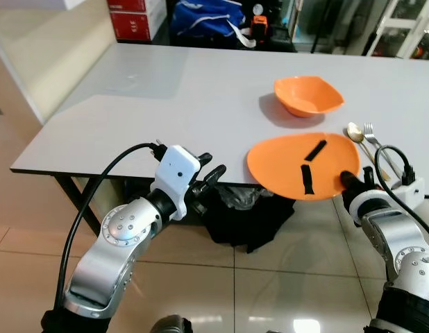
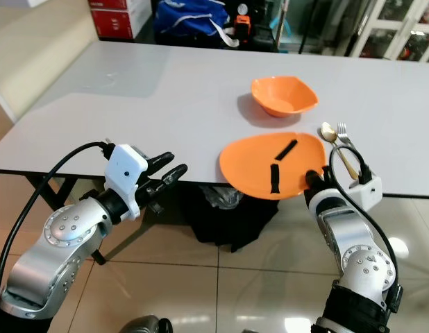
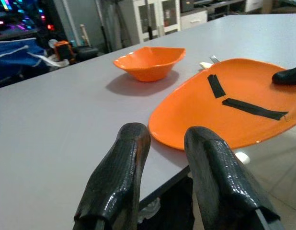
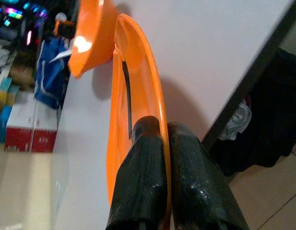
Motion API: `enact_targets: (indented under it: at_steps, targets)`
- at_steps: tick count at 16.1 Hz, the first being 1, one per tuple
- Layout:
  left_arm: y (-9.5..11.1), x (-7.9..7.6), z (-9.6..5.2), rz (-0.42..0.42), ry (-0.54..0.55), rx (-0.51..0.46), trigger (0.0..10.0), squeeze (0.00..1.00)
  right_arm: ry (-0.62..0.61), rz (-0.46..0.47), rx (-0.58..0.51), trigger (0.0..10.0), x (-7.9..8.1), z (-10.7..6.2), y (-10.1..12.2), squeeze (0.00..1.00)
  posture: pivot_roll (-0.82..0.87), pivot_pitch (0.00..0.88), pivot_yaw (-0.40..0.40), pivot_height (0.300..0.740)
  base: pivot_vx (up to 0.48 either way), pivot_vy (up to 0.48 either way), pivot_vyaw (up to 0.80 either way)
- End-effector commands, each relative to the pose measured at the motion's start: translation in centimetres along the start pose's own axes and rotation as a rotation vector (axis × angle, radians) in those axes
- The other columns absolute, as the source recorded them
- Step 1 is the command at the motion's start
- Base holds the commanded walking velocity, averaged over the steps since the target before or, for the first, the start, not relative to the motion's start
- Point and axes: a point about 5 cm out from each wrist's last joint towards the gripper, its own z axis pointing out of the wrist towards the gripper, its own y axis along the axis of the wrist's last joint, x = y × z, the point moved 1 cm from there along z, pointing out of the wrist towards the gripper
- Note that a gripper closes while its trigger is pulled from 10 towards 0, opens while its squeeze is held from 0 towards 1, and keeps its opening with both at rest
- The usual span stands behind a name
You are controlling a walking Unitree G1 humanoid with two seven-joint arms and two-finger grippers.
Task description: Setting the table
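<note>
The robot's right tool [image 1: 345, 179] clamps the near rim of an orange plate [image 1: 287, 163], 1 finger above the rim and 1 below, as the right wrist view shows. The plate is held tilted just above the front edge of the grey counter [image 1: 166, 104], its near part overhanging the edge, and carries 2 black strips [image 1: 310, 165] on its face. Just beyond the plate, farther in on the counter, stands an orange bowl [image 1: 308, 95], apart from the plate. To the plate's right lie a gold spoon [image 1: 356, 132] and a fork [image 1: 371, 132], side by side near the counter's right end.

The left tool [image 1: 207, 179] hangs in front of the counter's front edge, left of the plate and touching nothing; its 2 black fingers [image 3: 119, 179] stand slightly apart with nothing between them, pointing toward the plate and bowl.

Under the counter, below the plate, a black bag [image 1: 246, 215] sits on the tiled floor [image 1: 221, 277]. Beyond the far side of the counter are a blue bag [image 1: 204, 17] and red-and-white boxes [image 1: 135, 19].
</note>
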Motion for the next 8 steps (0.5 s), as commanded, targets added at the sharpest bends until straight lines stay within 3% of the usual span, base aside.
enact_targets:
  at_steps: [1, 5, 8]
  targets:
    - [0.3, -0.4, -0.1, 0.007, -0.033, -0.002, 10.0, 0.00, 0.035, 0.027, -0.039, 10.0, 1.2, 0.3, 0.9, 0.00, 0.04, 0.081, -0.008, 0.740, 0.000, 0.000, 0.00]
    - [0.6, -1.9, 0.1, -0.012, -0.118, -0.004, 10.0, 0.00, 0.001, 0.083, -0.077, 10.0, 1.7, 2.9, 1.9, 0.00, 0.05, 0.085, 0.000, 0.740, 0.000, 0.000, 0.00]
    - [0.6, -2.0, 0.2, -0.011, -0.125, 0.002, 10.0, 0.00, -0.012, 0.093, -0.091, 10.0, 1.8, 3.9, 2.1, 0.00, 0.05, 0.088, 0.007, 0.740, 0.000, 0.000, 0.00]
